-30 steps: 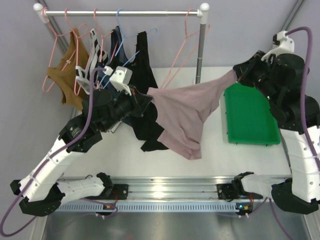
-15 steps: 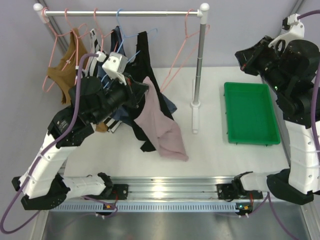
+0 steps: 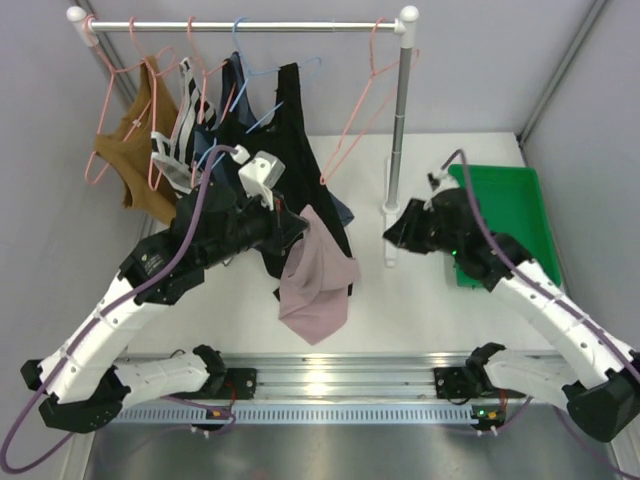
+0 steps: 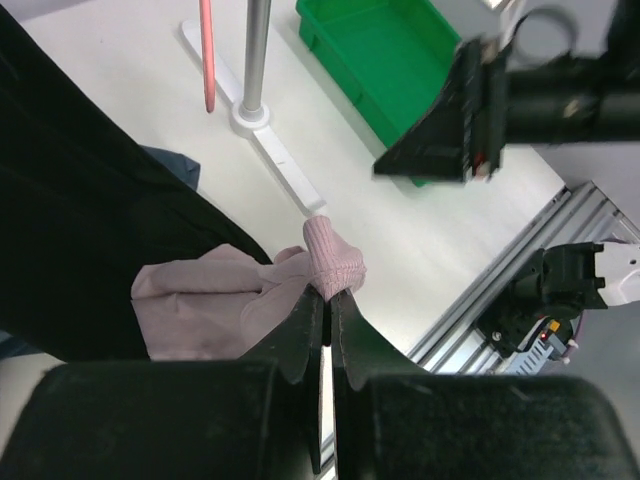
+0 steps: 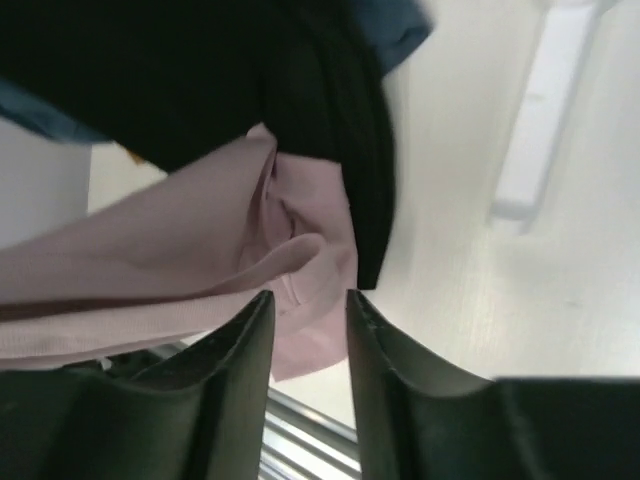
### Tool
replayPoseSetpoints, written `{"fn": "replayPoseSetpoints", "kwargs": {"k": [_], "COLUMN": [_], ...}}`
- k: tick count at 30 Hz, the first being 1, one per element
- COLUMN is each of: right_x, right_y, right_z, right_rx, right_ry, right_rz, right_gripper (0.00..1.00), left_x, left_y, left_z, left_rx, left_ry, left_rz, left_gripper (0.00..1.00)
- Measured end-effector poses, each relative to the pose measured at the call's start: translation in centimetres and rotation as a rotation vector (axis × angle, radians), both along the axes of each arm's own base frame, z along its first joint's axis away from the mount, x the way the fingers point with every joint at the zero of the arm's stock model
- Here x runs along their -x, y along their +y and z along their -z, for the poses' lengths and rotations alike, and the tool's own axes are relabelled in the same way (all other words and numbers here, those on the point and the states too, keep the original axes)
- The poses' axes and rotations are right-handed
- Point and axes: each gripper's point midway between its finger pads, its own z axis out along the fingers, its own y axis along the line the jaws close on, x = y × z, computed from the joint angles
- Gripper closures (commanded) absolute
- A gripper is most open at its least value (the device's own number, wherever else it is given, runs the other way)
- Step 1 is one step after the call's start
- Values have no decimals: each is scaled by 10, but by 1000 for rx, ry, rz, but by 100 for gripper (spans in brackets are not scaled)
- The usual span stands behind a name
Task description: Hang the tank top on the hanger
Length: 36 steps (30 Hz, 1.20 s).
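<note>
Top external view: I've got the tank top point(image 3: 318, 285) hanging in a loose mauve-pink bunch at the middle of the scene. Its lower end droops to a point over the tabletop point(image 3: 420, 310). It sits just in front of the black top point(image 3: 292, 130) on the rail point(image 3: 240, 25). The fabric is thin and soft, creased and folded over itself, and I can't pick out a strap. The hanger point(image 3: 365, 100), thin and salmon-pink, hangs by its hook near the right end of the rail, well apart from the tank top.

My left arm rises from its base and reaches across to the middle, wrist pointing right at the top of the bunch. On the left wrist view, the left tool point(image 4: 327, 300) has its fingers pressed together on a pinched fold of the pink cloth. A small nub pokes out past the tips.

My right arm stretches low and leftward over the tabletop, its end near the foot of the rack post, beside the green tray point(image 3: 520, 210). On the right wrist view, the right tool point(image 5: 308, 300) has its fingers parted with nothing gripped. Pink cloth shows beyond the gap.
</note>
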Motion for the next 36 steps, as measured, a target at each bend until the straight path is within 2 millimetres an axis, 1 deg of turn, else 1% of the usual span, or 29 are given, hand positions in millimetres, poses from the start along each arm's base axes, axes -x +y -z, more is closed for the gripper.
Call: {"fn": "replayPoseSetpoints", "kwargs": {"k": [1, 2, 3, 4, 5, 7, 8, 10, 13, 17, 21, 24, 26, 33, 36], "right_x": [11, 19, 26, 32, 37, 38, 37, 35, 30, 26, 28, 31, 34, 58, 64], "right_y": [14, 25, 35, 44, 50, 60, 62, 67, 77, 91, 98, 99, 99, 85, 84], "right_z": [23, 39, 53, 67, 79, 94, 99, 109, 114, 119, 124, 126, 130, 163, 169], "right_rx": [-2, -13, -30, -46, -64, -121, -147, -201, -282, -391, -444, -460, -460, -423, -425], "right_ry": [46, 72, 99, 124, 150, 177, 191, 216, 249, 304, 352, 370, 382, 446, 470], "right_rz": [-37, -64, -82, -94, -97, -83, -68, -37, -7, 16, 25, 28, 28, 38, 36], "right_gripper": [58, 49, 45, 37, 34, 30, 26, 20, 16, 13, 14, 18, 19, 17, 16], "left_x": [2, 5, 7, 10, 11, 15, 17, 19, 20, 22, 23, 23, 23, 23, 23], "left_y": [1, 2, 3, 5, 6, 7, 7, 6, 5, 3, 2, 2, 1, 1, 0], "left_z": [3, 6, 7, 9, 9, 11, 12, 15, 19, 22, 26, 29, 30, 31, 33], "left_rx": [0, 4, 6, 12, 13, 21, 24, 27, 25, 24, 21, 19, 21, 22, 22], "left_ry": [7, 16, 18, 22, 23, 29, 33, 44, 57, 69, 80, 87, 91, 96, 101], "left_rz": [3, 7, 10, 14, 16, 21, 25, 34, 41, 50, 56, 55, 54, 56, 59], "left_gripper": [100, 100, 100, 100, 100, 100, 100, 100, 100, 100, 100, 100, 100, 100, 100]}}
